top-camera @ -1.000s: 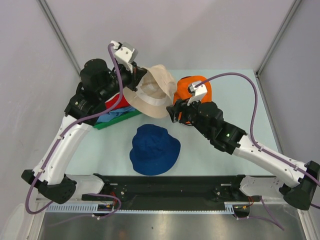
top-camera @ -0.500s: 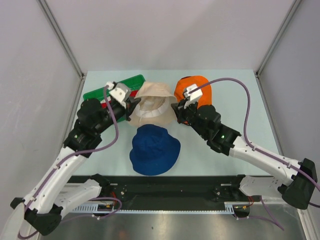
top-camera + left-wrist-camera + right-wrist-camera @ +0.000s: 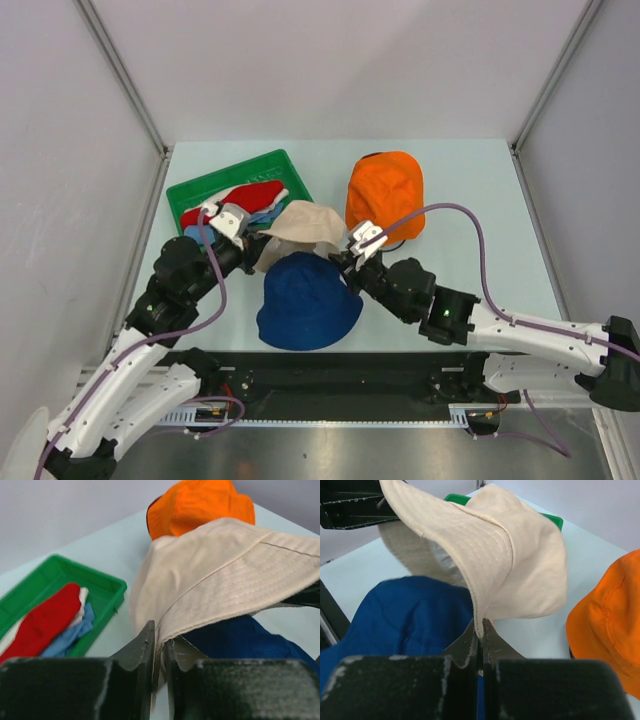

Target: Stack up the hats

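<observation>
- A green tray (image 3: 190,190) sat at the far left of the bench (image 3: 470,200). In it lay a red hat (image 3: 47,620), crumpled, on top of a light blue hat (image 3: 70,635), with a little white fabric showing beside them.
- The left fingers (image 3: 142,650) stood almost together, with the left edge of the beige hat's brim between them.
- The beige hat (image 3: 305,225) hung stretched between the two arms. Its stitched brim was ribbed with rows of thread and its soft crown sagged toward the far side.
- The navy hat (image 3: 308,300) lay crown up on the bench just below the beige one, partly under its near brim.
- The right fingers (image 3: 465,652) were closed tight on the beige brim's right edge.
- The orange hat (image 3: 385,195) lay on the bench at the far right, crown up, apart from the others.
</observation>
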Controlling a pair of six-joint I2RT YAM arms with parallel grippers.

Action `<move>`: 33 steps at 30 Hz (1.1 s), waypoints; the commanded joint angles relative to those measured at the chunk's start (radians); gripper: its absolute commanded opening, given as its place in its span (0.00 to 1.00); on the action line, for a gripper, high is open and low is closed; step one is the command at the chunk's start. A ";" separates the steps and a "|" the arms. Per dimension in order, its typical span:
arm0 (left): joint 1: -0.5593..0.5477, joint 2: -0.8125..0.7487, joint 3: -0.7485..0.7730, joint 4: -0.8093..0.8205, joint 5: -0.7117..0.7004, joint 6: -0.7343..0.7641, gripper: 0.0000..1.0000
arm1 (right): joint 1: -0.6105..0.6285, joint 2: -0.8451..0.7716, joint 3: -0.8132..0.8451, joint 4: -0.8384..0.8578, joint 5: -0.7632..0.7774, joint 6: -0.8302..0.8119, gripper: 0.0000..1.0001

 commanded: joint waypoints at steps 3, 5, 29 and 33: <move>-0.005 -0.088 -0.035 -0.147 -0.113 -0.127 0.46 | 0.098 -0.006 -0.038 0.096 0.135 -0.060 0.00; -0.005 -0.132 -0.030 -0.208 -0.118 -0.155 0.74 | 0.129 -0.005 -0.046 0.124 0.162 -0.096 0.00; -0.005 -0.404 -0.072 -0.349 0.301 -0.662 0.82 | 0.356 0.057 -0.075 0.156 0.383 -0.143 0.00; -0.005 -0.369 -0.098 -0.422 0.267 -0.697 0.79 | 0.405 0.074 -0.090 0.144 0.449 -0.131 0.00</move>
